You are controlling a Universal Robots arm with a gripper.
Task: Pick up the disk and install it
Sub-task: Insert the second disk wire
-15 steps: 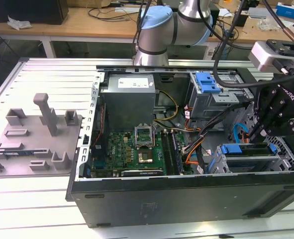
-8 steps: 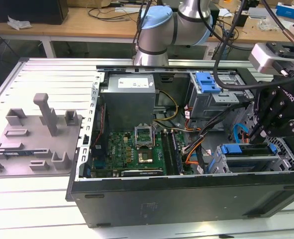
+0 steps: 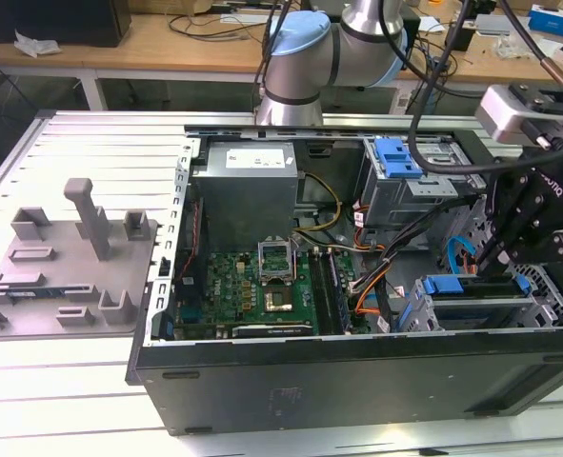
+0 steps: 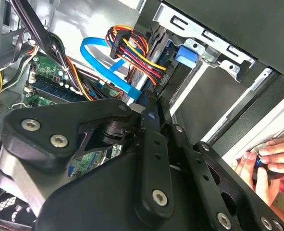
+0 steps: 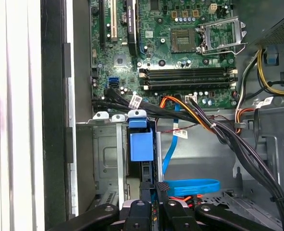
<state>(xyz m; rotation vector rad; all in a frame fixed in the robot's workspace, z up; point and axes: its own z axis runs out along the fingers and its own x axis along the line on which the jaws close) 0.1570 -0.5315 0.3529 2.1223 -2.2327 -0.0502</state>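
Note:
The disk [image 3: 473, 286] sits in the drive bay at the exterior view's right end of the open computer case, with its blue carrier rail facing up. In the first wrist view I see the disk [image 5: 142, 144] edge-on in the bay slot, its blue tab toward me. My gripper [image 3: 492, 255] hangs just above that end of the disk. The gripper [image 5: 155, 188] has its black fingers drawn together, their tips at the disk's near edge; I cannot tell whether they touch it. In the second wrist view the gripper [image 4: 149, 103] points into the bay.
A person's hands hold a small dark object out beyond the case edge. A blue flat cable [image 5: 190, 186] and bundled wires [image 5: 218, 130] cross near the bay. The motherboard [image 3: 262, 281] fills the case middle. A grey fixture [image 3: 71, 257] with posts stands at the exterior view's left.

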